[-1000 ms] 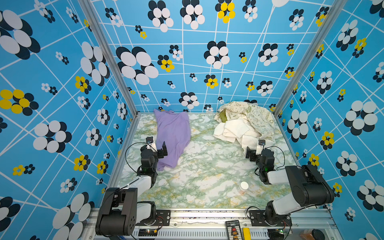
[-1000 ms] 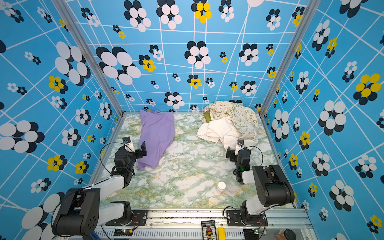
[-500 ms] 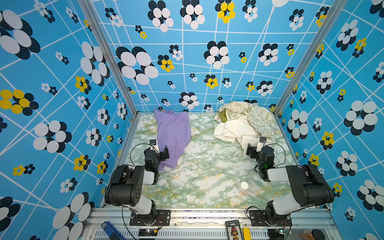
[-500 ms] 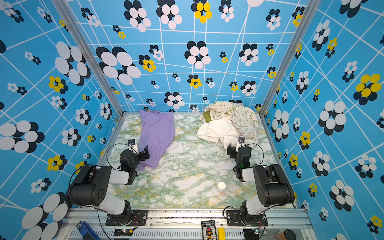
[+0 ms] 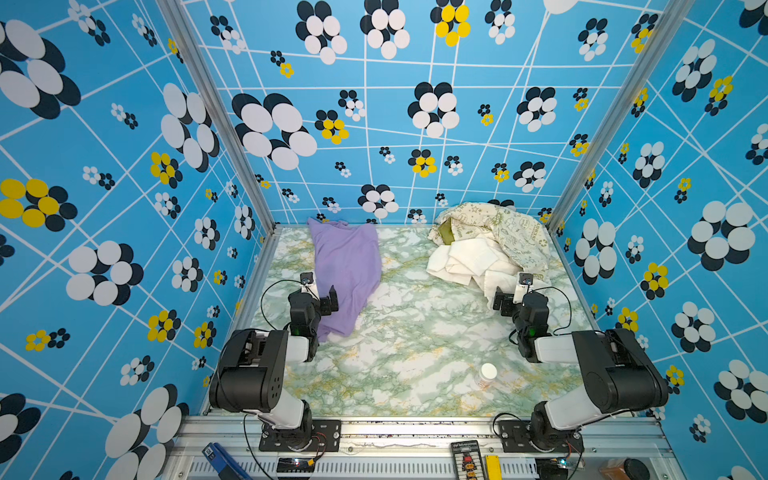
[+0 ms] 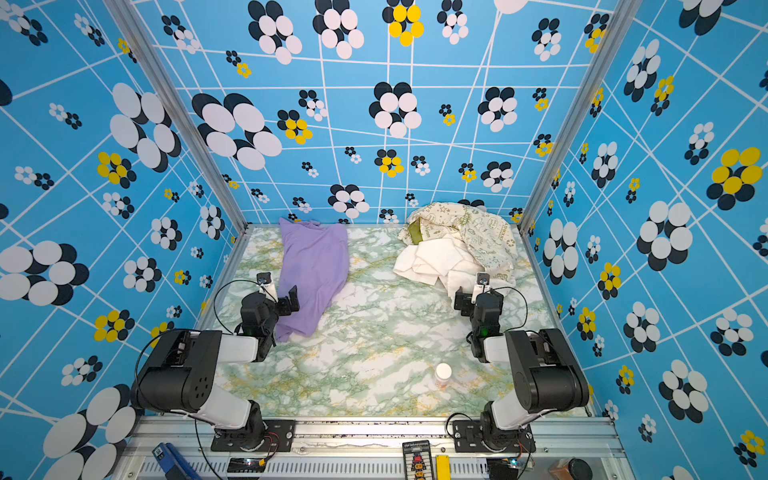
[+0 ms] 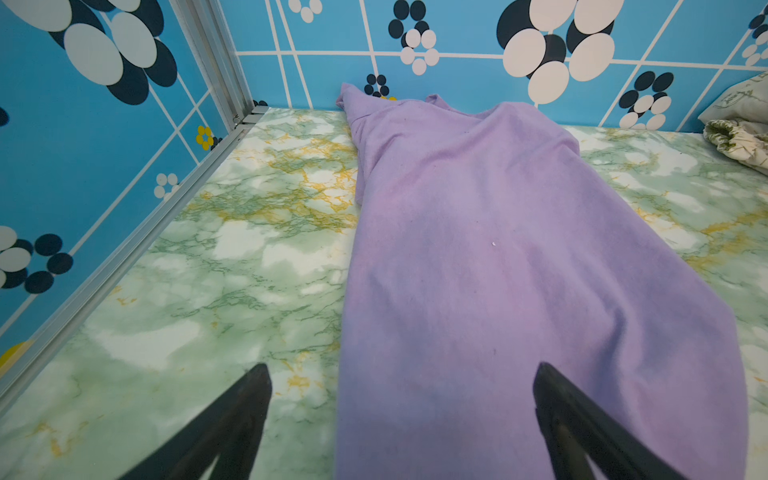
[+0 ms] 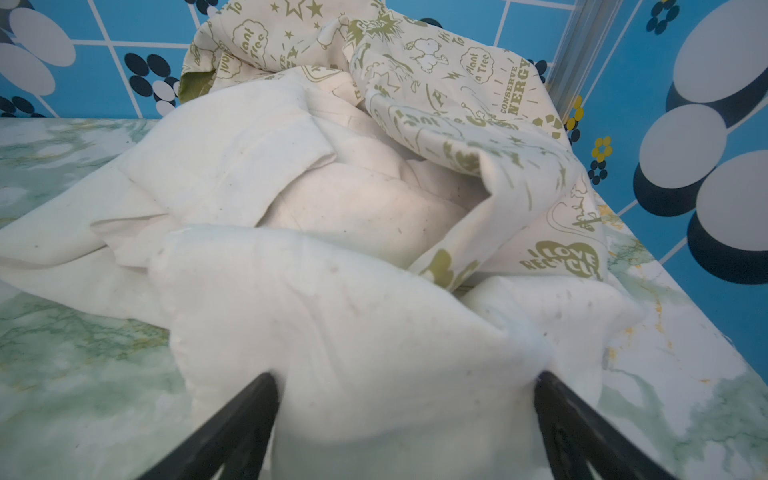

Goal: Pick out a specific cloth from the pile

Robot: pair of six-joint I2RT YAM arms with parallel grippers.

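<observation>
Lilac cloth (image 5: 347, 270): lies spread out long on the marbled worktop (image 5: 415, 332) at about 11 o'clock in both top views; far end bunched against the back wall, near end tapering toward 7 o'clock; well apart from the pile
Pile (image 5: 486, 249): heaped in the far corner at 1 o'clock; a cream-white cloth (image 5: 461, 259) forms its near side, a cream cloth printed with green doodles (image 5: 515, 232) drapes over the far side, and an olive patch (image 5: 446, 232) shows at its 10 o'clock edge
Left hand (image 5: 322, 297): jaws wide, holding nothing; at the lilac cloth's 8 o'clock edge; in the wrist view one finger is over bare worktop, the other over the lilac cloth (image 7: 498, 270)
Right hand (image 5: 511, 297): jaws wide; at the pile's 6 o'clock edge; in the wrist view a fold of the cream-white cloth (image 8: 353, 332) fills the gap between the fingers and meets both tips
Bottle (image 5: 487, 374): small, white-capped, on the worktop at 5 o'clock, near the right arm, apart from both fabrics
</observation>
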